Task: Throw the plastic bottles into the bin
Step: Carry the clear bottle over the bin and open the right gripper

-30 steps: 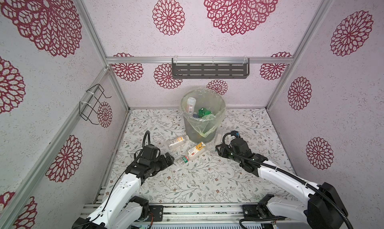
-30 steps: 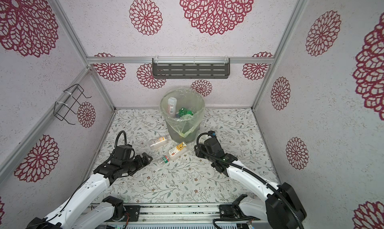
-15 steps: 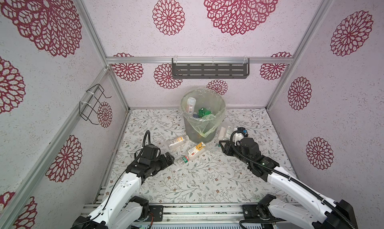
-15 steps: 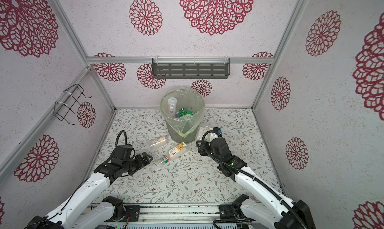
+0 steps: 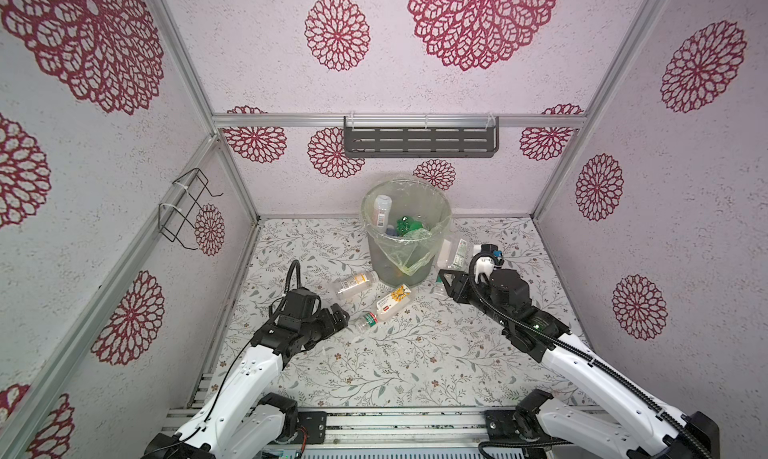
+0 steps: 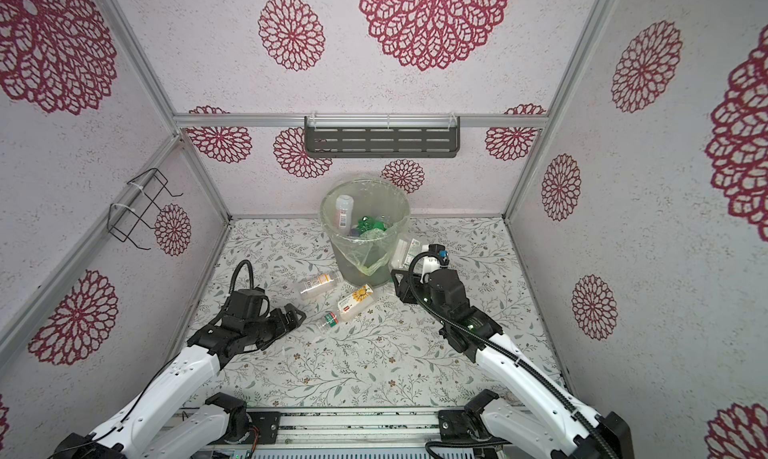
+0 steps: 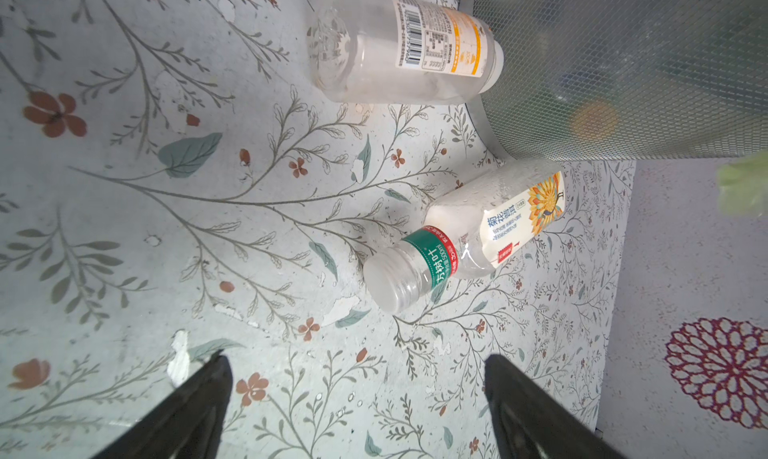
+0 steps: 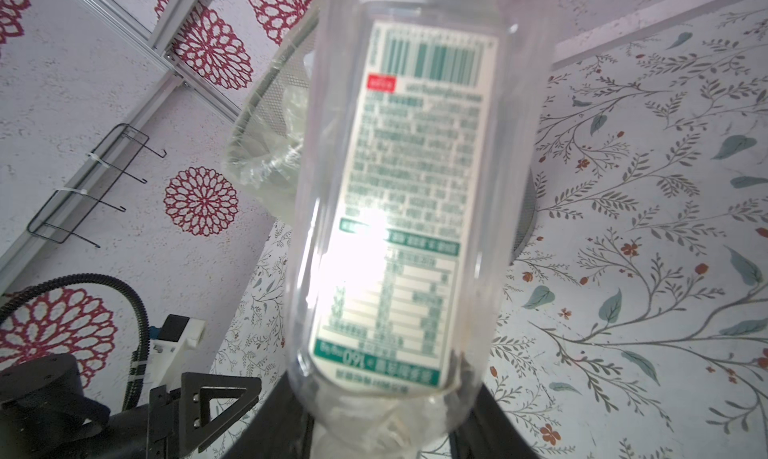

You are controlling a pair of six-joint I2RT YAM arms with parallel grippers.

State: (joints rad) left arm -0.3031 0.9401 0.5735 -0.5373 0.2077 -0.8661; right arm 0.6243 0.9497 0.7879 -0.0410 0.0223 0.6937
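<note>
Right wrist view: the right claw (image 8: 382, 423) is clamped on one end of a clear held bottle (image 8: 399, 211) that has a white label with green print, a barcode and a small red patch. In both top views this bottle sits just beside the right wall of the bin (image 5: 382, 261), a translucent grey bucket lined with a yellowish bag, standing near the middle of the surface's (image 5: 415, 353) back edge. Inside the bin lean a white-labelled bottle (image 5: 381, 209) and a green bottle (image 5: 405, 226).

In the left wrist view the left claw (image 7: 355, 359) has its fingers wide apart and holds nothing; ahead of it, apart from both fingers, lies a green-banded bottle with a flower label. Farther off lies an orange-banded bottle (image 7: 399, 49), against the bin's foot. Both lie in front of the bin, toward the left edge.
</note>
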